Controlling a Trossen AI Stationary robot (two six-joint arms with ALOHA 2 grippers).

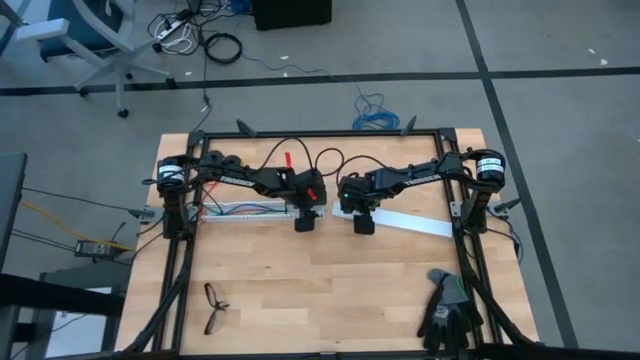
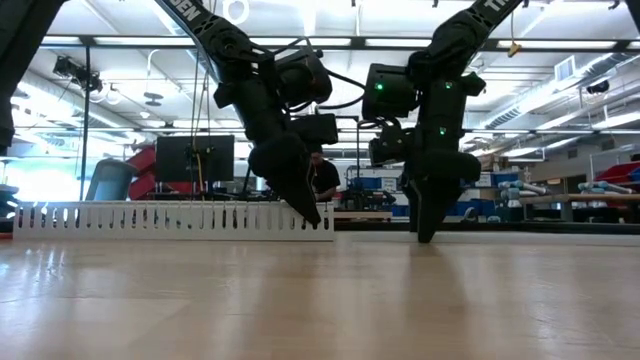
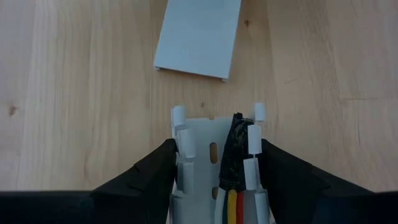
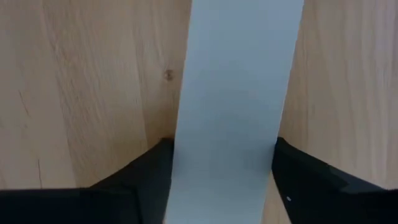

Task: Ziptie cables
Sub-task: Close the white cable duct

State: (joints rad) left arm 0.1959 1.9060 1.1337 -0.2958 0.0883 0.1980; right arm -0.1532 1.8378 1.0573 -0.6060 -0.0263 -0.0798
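Both arms reach down to the middle of the counter (image 1: 300,290). The left gripper (image 3: 214,163) has its 2 fingers (image 3: 149,177) spread just wide enough to straddle the end of the white slotted strip (image 3: 202,158), pressing its side walls. The cables (image 3: 235,199) lie inside that strip, yellow and red showing, their ends wrapped in something dark that is hard to make out. The right gripper (image 4: 221,163) clasps the flat white cover (image 4: 239,81) between its 2 fingers (image 4: 146,174). Zipties can't be picked out. Glasses (image 1: 213,307) and gloves (image 1: 447,307) lie near the counter's front edge
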